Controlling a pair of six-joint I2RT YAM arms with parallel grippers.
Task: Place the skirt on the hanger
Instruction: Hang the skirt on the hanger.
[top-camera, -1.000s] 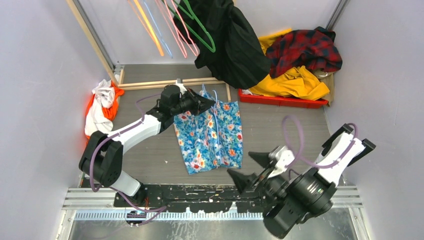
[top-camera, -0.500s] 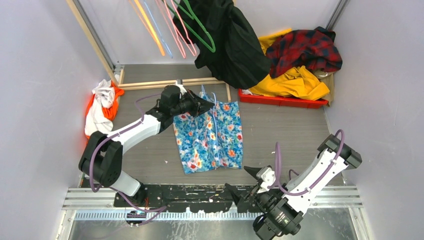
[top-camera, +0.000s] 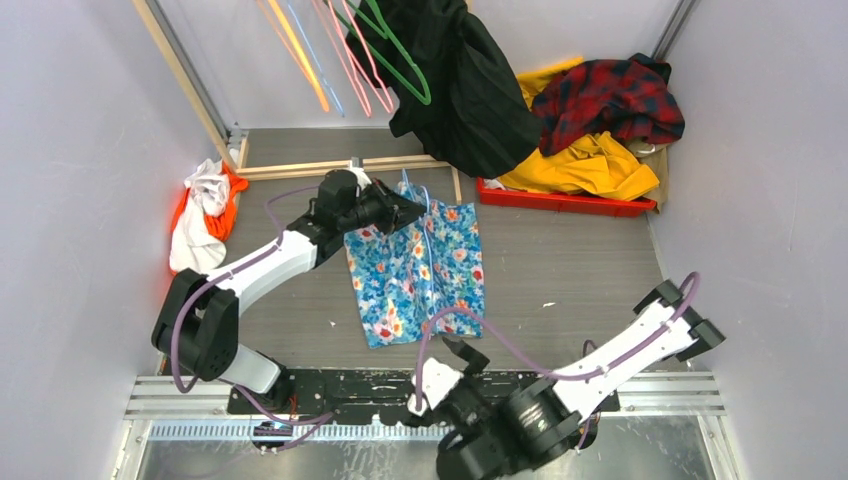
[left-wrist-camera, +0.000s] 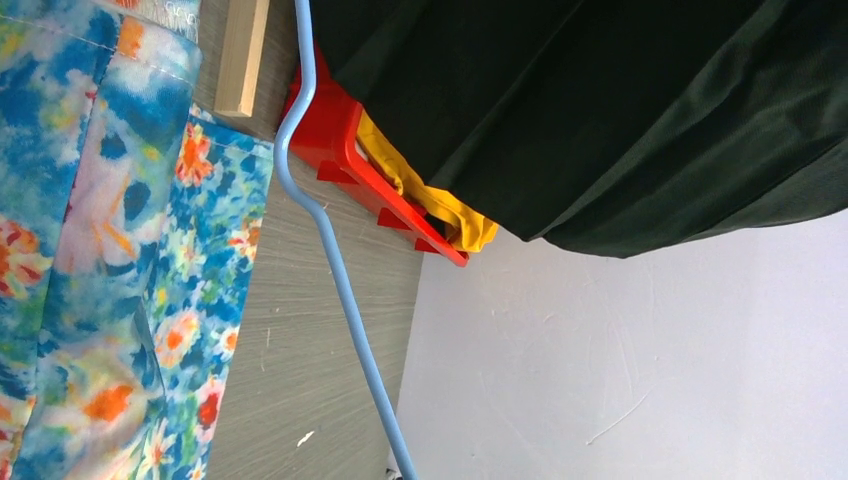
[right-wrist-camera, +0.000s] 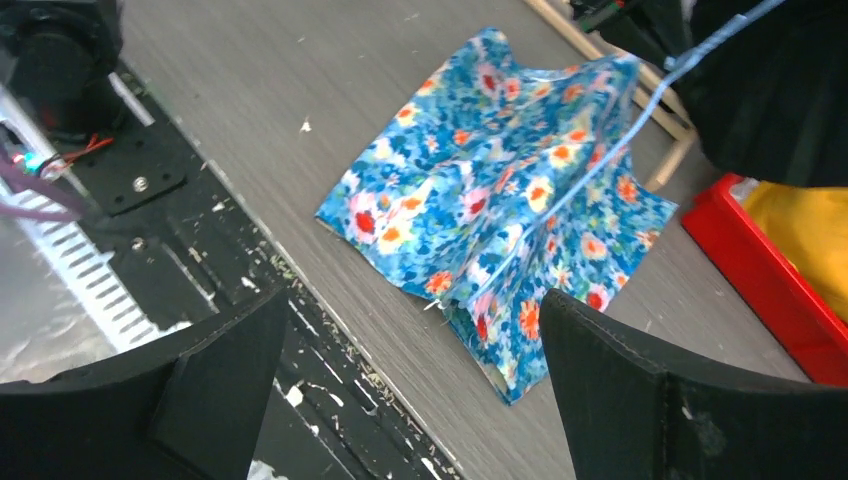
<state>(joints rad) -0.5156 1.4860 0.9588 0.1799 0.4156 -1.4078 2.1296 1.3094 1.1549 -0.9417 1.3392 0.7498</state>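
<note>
Grey wood-grain tabletop runs between white walls. The skirt (top-camera: 420, 270) lies near the middle, ridged along a light-blue hanger (left-wrist-camera: 346, 300) that runs down its length. The left gripper (top-camera: 405, 212) sits shut at the skirt's 11 o'clock corner, beside the hanger's hook; what it pinches is hidden. The right gripper (right-wrist-camera: 415, 330) hangs at 6 o'clock over the black base rail (top-camera: 350, 385), its jaws spread wide and holding nothing. A black coat (top-camera: 470, 90) hangs at 12 o'clock. A red tray (top-camera: 560, 200) with a yellow garment (top-camera: 590, 165) sits at 2 o'clock.
</note>
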